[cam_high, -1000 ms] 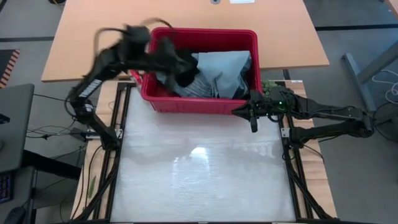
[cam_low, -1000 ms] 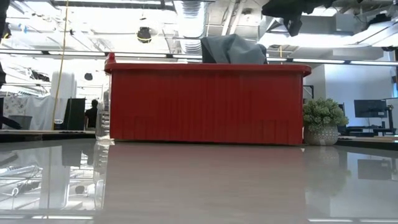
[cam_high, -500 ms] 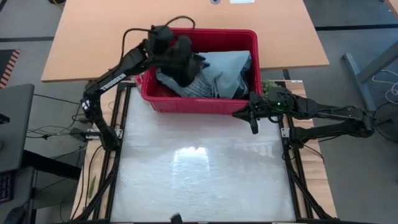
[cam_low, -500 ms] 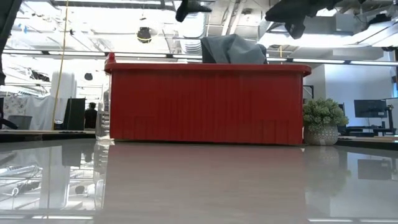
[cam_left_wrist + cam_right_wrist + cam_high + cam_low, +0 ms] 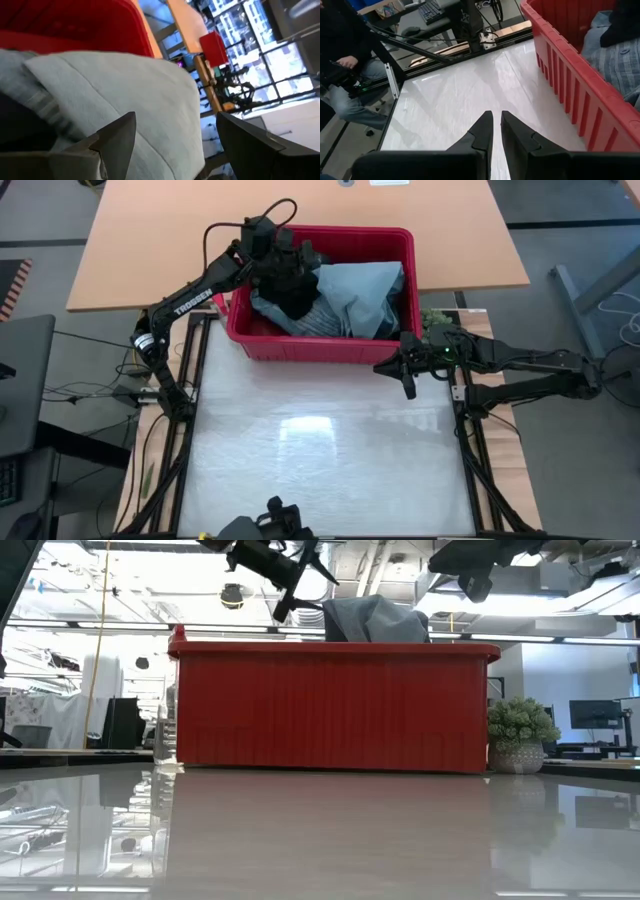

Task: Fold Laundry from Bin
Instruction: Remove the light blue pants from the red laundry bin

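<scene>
Left gripper [image 5: 292,272] hangs jaws wide over the red plastic bin [image 5: 320,348] at the white table's far edge; it should drop straight onto the light blue-grey garment [image 5: 358,292] and pinch one layer. Right gripper [image 5: 405,372] waits nearly closed and empty by the bin's near right corner.

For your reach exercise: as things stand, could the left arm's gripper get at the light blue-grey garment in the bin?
Probably yes: the left gripper hovers open just above the light blue-grey garment in the bin, nothing between.

Red rectangular bin [image 5: 300,348] at the far end of the bench, upright, ribbed walls. Inside, heaped laundry [image 5: 345,305]: light blue-grey garment [image 5: 365,290] crumpled on top, rising above the rim; black garment [image 5: 290,285] bunched beside it; striped fabric [image 5: 318,322] underneath.
</scene>
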Robot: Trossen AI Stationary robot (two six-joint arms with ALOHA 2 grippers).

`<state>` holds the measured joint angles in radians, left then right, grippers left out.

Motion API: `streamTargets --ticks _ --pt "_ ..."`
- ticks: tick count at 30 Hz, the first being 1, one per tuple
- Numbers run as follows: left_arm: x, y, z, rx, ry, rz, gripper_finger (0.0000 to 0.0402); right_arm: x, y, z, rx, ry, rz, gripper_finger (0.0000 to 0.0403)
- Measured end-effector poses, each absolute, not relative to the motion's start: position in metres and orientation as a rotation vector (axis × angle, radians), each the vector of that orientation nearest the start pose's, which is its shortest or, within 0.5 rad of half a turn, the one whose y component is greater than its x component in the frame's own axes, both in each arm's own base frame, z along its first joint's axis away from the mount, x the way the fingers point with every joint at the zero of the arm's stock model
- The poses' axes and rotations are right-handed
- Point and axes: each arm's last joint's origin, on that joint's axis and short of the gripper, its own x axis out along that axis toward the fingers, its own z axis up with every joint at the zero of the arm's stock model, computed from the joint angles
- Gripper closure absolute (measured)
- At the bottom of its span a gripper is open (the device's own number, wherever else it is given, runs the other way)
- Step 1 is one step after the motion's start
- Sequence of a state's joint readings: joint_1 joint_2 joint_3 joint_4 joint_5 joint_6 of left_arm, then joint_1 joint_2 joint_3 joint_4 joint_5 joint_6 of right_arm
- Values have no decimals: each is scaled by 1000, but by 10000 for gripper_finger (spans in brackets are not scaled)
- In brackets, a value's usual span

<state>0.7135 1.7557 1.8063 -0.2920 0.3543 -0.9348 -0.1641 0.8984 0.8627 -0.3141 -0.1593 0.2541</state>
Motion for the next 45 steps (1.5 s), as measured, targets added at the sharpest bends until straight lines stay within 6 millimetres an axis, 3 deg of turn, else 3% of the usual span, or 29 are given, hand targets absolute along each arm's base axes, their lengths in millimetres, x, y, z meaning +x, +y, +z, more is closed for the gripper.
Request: streamTargets --ticks 8,13,23,26,30,32,35,39,45 --pt "313 258 385 -1082 97 475 139 193 -27 327 308 349 -48 337" --pt "322 249 372 -1120 125 442 139 193 -26 327 307 348 -43 337" --pt "349 227 377 -1169 8 214 150 193 -26 328 304 338 -49 337" --pt "353 221 377 -1132 13 199 199 193 -27 328 303 336 -53 337" --pt "355 220 381 -1086 -23 189 338 193 -27 328 303 337 -53 337" --pt "355 221 391 -1055 -121 151 382 193 -27 328 303 337 -53 337" --pt "348 224 419 -1003 -341 19 394 193 -26 328 303 336 -50 337" --pt "324 221 478 -869 -598 -179 400 190 -24 331 301 326 -34 337" --pt "286 187 562 -494 -700 -442 401 174 -20 345 283 233 -8 337"
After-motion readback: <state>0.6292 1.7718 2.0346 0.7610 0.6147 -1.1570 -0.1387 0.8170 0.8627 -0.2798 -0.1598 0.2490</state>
